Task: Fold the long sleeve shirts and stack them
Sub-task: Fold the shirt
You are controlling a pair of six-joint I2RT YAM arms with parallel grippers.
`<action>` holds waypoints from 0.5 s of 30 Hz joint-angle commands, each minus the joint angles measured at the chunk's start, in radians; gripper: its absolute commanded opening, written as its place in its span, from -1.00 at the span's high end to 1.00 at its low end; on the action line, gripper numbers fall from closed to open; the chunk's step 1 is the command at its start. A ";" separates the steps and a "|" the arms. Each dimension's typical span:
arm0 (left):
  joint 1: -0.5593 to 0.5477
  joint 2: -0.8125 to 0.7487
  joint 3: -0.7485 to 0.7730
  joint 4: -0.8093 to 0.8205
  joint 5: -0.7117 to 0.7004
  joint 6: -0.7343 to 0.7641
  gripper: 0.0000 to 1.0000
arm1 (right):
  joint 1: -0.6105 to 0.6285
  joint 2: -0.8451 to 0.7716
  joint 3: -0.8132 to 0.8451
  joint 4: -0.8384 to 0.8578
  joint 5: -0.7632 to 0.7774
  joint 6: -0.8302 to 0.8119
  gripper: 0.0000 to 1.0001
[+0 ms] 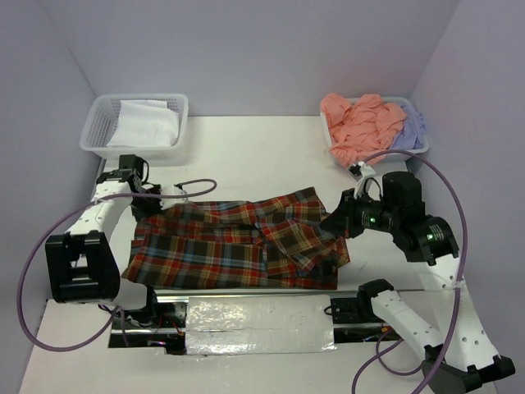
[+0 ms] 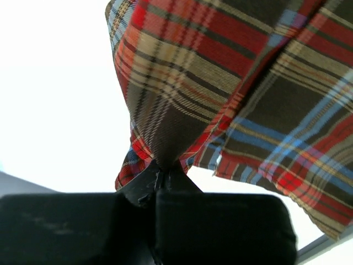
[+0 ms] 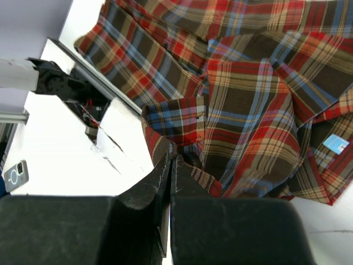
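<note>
surface: white table (image 1: pixel 246 156), pale lavender walls on three sides, taped mounting plate (image 1: pixel 262 316) along the near edge
plaid shirt location: plaid shirt (image 1: pixel 230 242) spread across the table's near middle, just behind the plate, rumpled and partly doubled over on its right side
other shirts: salmon-pink shirt (image 1: pixel 361 123) and lavender shirt (image 1: pixel 410 127) heaped in the right basket (image 1: pixel 420 149), far right corner
left basket: left basket (image 1: pixel 98 135) at far left, holds a white cloth (image 1: pixel 148 123)
left gripper: left gripper (image 2: pixel 160 174) closed tight, a bunched bit of plaid pinched at its tips at the shirt's far-left end
right gripper: right gripper (image 3: pixel 172 157) closed, nipping a folded plaid edge at the shirt's right end
handling: looks light, soft, limp; will likely sag and bunch between the two pinches, no stiffness to hold a crease; not fragile
where to hold: corners, hems or seams, thicker there, likely less slip than a single layer
edges: near hem lies close to the plate and arm bases; snag risk is likely there
open room: bare table behind the shirt, between the baskets; less room at the sides
</note>
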 commanded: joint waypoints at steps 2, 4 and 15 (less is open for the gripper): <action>0.028 -0.091 0.024 -0.095 0.039 0.067 1.00 | -0.004 0.000 0.194 -0.088 -0.008 -0.040 1.00; 0.057 -0.099 0.042 -0.096 0.059 0.081 1.00 | -0.004 0.019 0.262 -0.157 -0.020 -0.065 1.00; 0.071 -0.110 0.036 -0.173 0.030 0.228 1.00 | -0.001 0.056 0.462 -0.226 -0.237 -0.080 1.00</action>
